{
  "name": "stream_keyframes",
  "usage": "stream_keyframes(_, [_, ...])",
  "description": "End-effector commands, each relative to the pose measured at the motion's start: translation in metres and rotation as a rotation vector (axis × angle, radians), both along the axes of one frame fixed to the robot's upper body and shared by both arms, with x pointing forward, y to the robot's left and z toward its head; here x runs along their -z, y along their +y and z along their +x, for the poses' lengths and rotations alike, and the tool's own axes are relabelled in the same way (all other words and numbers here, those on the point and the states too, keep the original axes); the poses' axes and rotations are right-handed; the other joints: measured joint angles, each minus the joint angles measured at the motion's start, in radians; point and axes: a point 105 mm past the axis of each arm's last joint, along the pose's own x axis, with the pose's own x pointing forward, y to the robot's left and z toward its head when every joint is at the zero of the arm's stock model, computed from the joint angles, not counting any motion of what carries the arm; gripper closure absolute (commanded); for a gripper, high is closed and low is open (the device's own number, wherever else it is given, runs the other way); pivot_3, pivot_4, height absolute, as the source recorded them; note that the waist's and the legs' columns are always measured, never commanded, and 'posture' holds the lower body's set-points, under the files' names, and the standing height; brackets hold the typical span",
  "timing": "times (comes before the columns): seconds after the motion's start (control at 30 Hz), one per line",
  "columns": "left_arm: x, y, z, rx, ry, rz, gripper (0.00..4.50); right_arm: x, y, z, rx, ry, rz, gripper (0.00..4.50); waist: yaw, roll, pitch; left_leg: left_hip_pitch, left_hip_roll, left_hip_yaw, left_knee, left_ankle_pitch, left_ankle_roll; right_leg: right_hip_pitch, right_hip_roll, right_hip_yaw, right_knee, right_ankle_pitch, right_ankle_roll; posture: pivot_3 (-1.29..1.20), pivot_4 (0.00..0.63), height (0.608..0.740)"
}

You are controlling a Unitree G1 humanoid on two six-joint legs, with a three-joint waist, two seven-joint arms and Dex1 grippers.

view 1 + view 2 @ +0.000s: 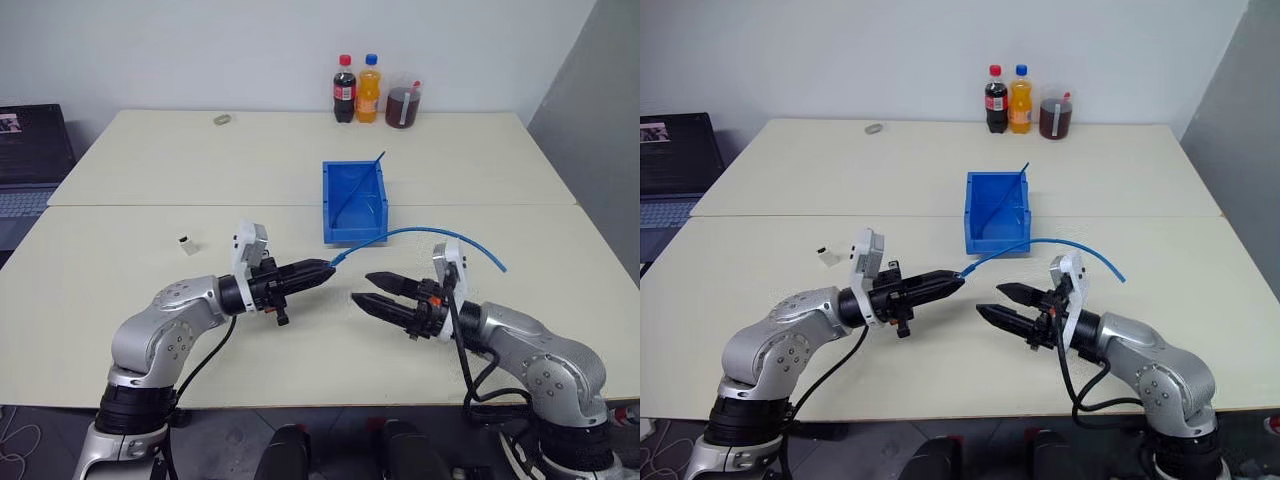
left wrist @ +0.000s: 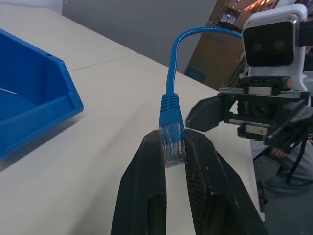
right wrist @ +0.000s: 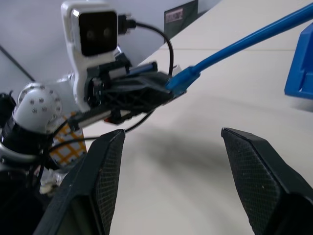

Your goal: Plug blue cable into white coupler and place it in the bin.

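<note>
Left claw (image 1: 322,270) pinches blue cable (image 1: 420,234) plug — right claw (image 1: 366,287) open, empty.
Plug aims left; cable arcs rightward, above the table (image 1: 120,290).

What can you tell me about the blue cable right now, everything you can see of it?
The blue cable is thin, light blue and flexible, with a clear plug and a ribbed blue boot at one end. The left gripper is shut on that plug, holding it lifted off the table. From there the cable arches up in front of the bin and past the open right gripper, which does not touch it. Its far end hangs loose.
</note>
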Motion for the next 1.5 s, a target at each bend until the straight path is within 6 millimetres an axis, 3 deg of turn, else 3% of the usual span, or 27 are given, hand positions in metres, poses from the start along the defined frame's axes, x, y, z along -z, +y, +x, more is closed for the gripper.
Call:
stream_keyframes(0.03, [-0.019, -0.004, -0.005, 0.024, -0.047, -0.039, 4.24, -0.019, 0.007, 0.005, -0.006, -0.015, 0.093, 1.18, -0.001, 0.000, 0.000, 0.000, 0.000, 0.000, 0.000, 0.000, 0.000, 0.000, 0.000, 0.000, 0.000, 0.000, 0.000, 0.00, 0.150, 0.740])
stream_keyframes(0.5, [-0.019, -0.005, -0.005, 0.029, -0.045, -0.027, 4.24, -0.026, 0.033, 0.014, -0.081, 0.008, 0.148, 1.18, 0.000, 0.000, 0.000, -0.001, 0.000, 0.000, 0.000, 0.000, 0.000, -0.001, 0.000, 0.000, 0.000, 0.000, 0.000, 0.00, 0.150, 0.740])
stream_keyframes(0.6, [-0.018, -0.003, -0.006, 0.025, -0.046, -0.021, 4.24, -0.028, 0.034, 0.014, -0.096, 0.009, 0.161, 1.66, 0.000, 0.000, 0.000, -0.001, 0.000, 0.001, 0.000, 0.000, 0.000, -0.001, 0.000, 0.000, 0.000, 0.000, 0.000, 0.00, 0.150, 0.740])
stream_keyframes(1.0, [-0.015, -0.002, -0.006, 0.014, -0.049, -0.014, 4.24, -0.028, 0.038, 0.008, -0.148, 0.017, 0.155, 4.35, 0.000, 0.000, 0.000, -0.001, 0.000, 0.001, -0.001, 0.000, 0.000, -0.001, 0.000, 0.001, 0.000, 0.000, 0.000, 0.00, 0.150, 0.740])
stream_keyframes(1.27, [-0.013, -0.003, -0.004, 0.016, -0.035, -0.009, 4.24, -0.025, 0.040, 0.001, -0.189, 0.025, 0.138, 4.37, 0.000, 0.000, 0.000, -0.001, 0.000, 0.001, -0.001, 0.000, 0.000, -0.002, 0.000, 0.001, 0.000, 0.000, -0.001, 0.00, 0.150, 0.740])
stream_keyframes(1.33, [-0.011, -0.002, -0.003, 0.008, -0.052, 0.014, 3.54, -0.024, 0.040, 0.000, -0.195, 0.025, 0.136, 4.37, 0.000, 0.000, 0.000, -0.001, 0.000, 0.001, -0.001, 0.000, 0.000, -0.002, 0.000, 0.001, 0.000, 0.000, -0.001, 0.00, 0.150, 0.740])
stream_keyframes(1.5, [-0.002, 0.002, -0.002, 0.002, -0.063, 0.083, 2.47, -0.024, 0.040, 0.000, -0.195, 0.024, 0.135, 4.38, 0.000, 0.000, 0.000, -0.001, 0.000, 0.001, -0.001, 0.000, 0.000, -0.002, 0.000, 0.001, 0.000, 0.000, -0.001, 0.00, 0.150, 0.740])
